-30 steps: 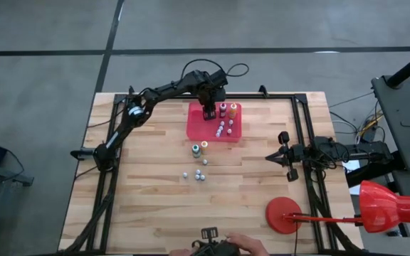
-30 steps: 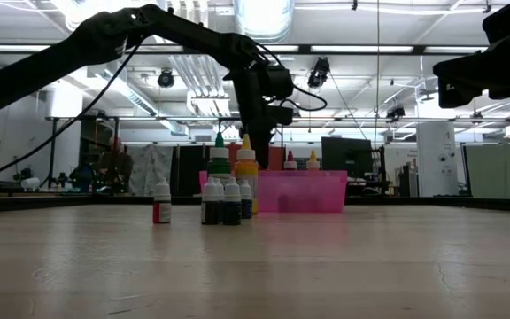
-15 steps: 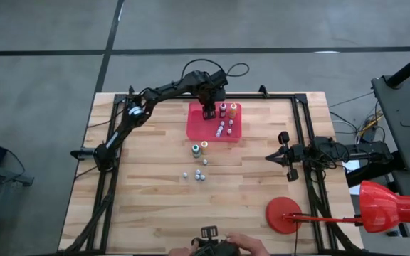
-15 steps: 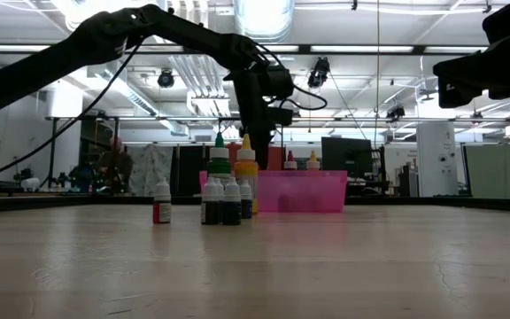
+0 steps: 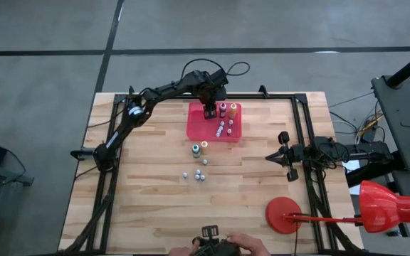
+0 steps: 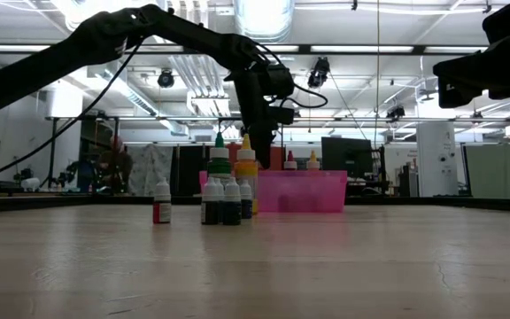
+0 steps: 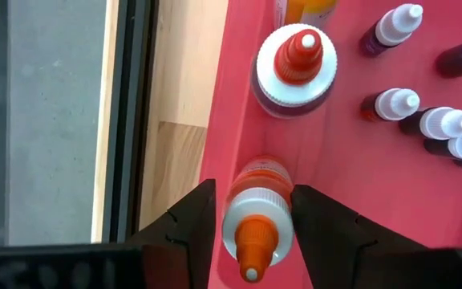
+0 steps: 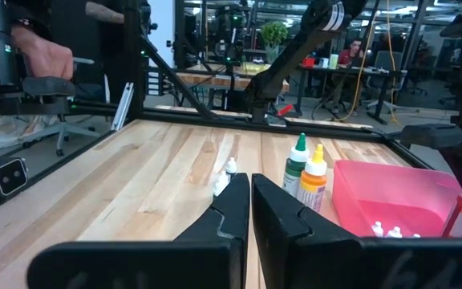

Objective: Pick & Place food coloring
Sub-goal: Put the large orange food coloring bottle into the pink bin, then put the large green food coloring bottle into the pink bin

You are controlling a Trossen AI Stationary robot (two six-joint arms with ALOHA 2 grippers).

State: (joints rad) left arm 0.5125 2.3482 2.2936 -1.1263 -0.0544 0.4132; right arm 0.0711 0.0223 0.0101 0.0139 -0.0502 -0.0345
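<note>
Left hand point(image 7: 251, 233) spread around upright orange-capped bottle point(image 7: 255, 221) by tray's far edge; lift straight up. Right hand point(image 5: 285, 158) pressed together, well apart.

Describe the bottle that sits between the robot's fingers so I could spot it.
Find the red tray at the table's far side. By its far edge, between the left gripper's fingers, stands a bottle with an orange tip and white collar. Its neighbour is wider, with a red tip.

Small food coloring bottles point(image 6: 224, 202) stand clustered before a pink tray point(image 6: 312, 191) on the table point(image 6: 326, 266).
</note>
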